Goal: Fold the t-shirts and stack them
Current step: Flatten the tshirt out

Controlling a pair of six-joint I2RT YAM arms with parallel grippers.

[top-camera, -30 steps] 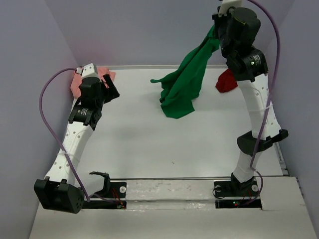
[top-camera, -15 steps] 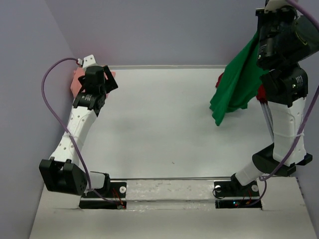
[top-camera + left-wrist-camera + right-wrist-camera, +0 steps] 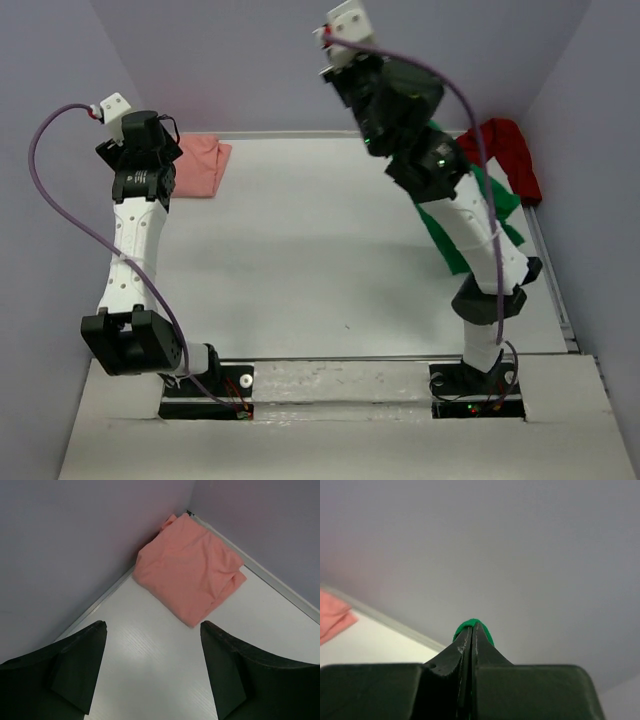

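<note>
Top view: green t-shirt (image 3: 452, 250) hangs behind the right arm; dark red t-shirt (image 3: 510, 150) far right corner; salmon-pink t-shirt (image 3: 197, 165) far left corner.
Left wrist: left gripper (image 3: 152, 630) spread wide, empty; pink shirt ahead, apart.
Right wrist: right gripper (image 3: 471, 630) clamped on green cloth.

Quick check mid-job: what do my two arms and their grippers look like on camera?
Both the left arm and right arm have white links with black joints and black bases. A purple cable loops from each wrist's white camera block down to the base. The left gripper and right gripper have black, wedge-shaped fingers.
</note>
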